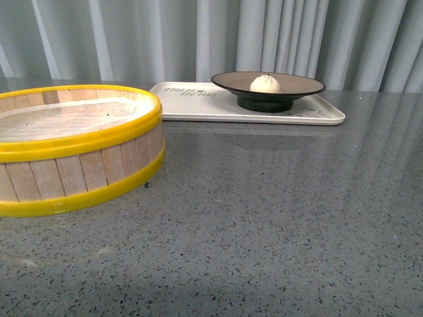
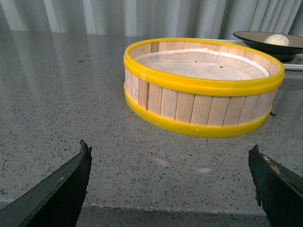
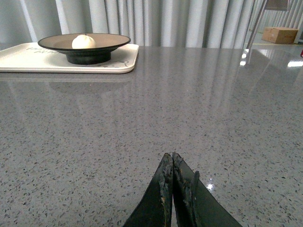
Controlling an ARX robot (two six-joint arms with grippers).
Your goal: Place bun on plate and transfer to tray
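The bun [image 1: 264, 84] is sitting in the plate [image 1: 297, 86], which is resting on the tray [image 1: 192, 105] at one o'clock; the job is looking done; the left gripper [image 2: 170, 187] is hanging spread wide, the right gripper [image 3: 173, 182] pressed together, both pinching nothing; the steamer basket [image 1: 79, 165] is lying emptied at ten o'clock.

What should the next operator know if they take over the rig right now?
Left gripper: open, empty, low over the table facing the steamer basket.
Right gripper: shut, empty, low over bare table.
The bun sits on the plate, and the plate stands on the tray.
Done: bun plated, plate on tray.
Left: nothing apparent; the basket looks empty.
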